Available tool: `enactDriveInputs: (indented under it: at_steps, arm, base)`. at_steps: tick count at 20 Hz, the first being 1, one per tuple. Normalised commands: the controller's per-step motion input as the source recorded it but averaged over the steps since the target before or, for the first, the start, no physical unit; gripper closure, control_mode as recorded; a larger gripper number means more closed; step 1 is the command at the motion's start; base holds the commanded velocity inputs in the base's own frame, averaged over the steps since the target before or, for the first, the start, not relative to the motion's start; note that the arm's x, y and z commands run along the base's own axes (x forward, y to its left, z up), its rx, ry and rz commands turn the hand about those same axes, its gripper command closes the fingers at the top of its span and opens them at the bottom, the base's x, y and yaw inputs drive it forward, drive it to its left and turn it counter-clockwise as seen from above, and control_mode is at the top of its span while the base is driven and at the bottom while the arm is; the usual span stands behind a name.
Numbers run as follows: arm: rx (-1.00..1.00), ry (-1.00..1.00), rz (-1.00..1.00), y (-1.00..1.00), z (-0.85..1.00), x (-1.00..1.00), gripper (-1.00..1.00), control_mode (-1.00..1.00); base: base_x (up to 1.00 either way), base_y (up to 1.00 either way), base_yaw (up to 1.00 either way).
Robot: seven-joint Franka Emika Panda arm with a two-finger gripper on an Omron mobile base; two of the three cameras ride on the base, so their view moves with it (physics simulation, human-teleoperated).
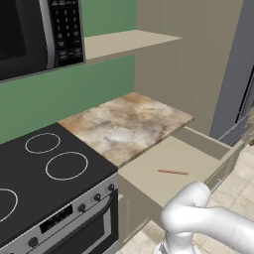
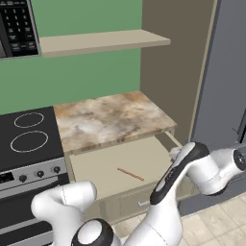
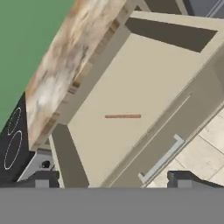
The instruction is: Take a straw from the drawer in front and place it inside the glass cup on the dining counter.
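The straw [image 1: 173, 172] [image 2: 130, 174] [image 3: 123, 116] lies flat on the cream floor of the drawer [image 1: 196, 149] [image 2: 96, 166] [image 3: 144, 78]. It is near the middle, and nothing touches it. The drawer is pulled out from under the marbled worktop [image 1: 126, 124] [image 2: 110, 120] [image 3: 70, 65]. A pale bar handle [image 3: 162, 159] sits on the drawer's front panel.

The gripper [image 3: 113, 179] is up above the drawer's front and looks down into it. Its two dark fingertips [image 3: 41, 178] stand far apart, and nothing is between them. The straw is well away from them.

A black stove top [image 1: 44, 168] [image 2: 26, 137] with white rings sits beside the worktop. A microwave [image 1: 34, 34] [image 2: 17, 26] hangs above the stove. The wall [image 1: 59, 94] [image 2: 86, 77] behind is green, with a beige shelf [image 1: 124, 42] [image 2: 101, 42] on it.
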Motion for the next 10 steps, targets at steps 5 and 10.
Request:
enactDriveInputs:
  at_steps: [5, 10]
  arm:
    - [-0.34, 0.15, 0.2, 0.69, 0.51, 0.11, -1.0, -1.0]
    - [-0.28, 0.16, 0.18, 0.89, 0.1, 0.05, -1.0, -1.0]
  base:
    - [0.0, 0.0, 0.0]
    - [0.0, 0.0, 0.0]
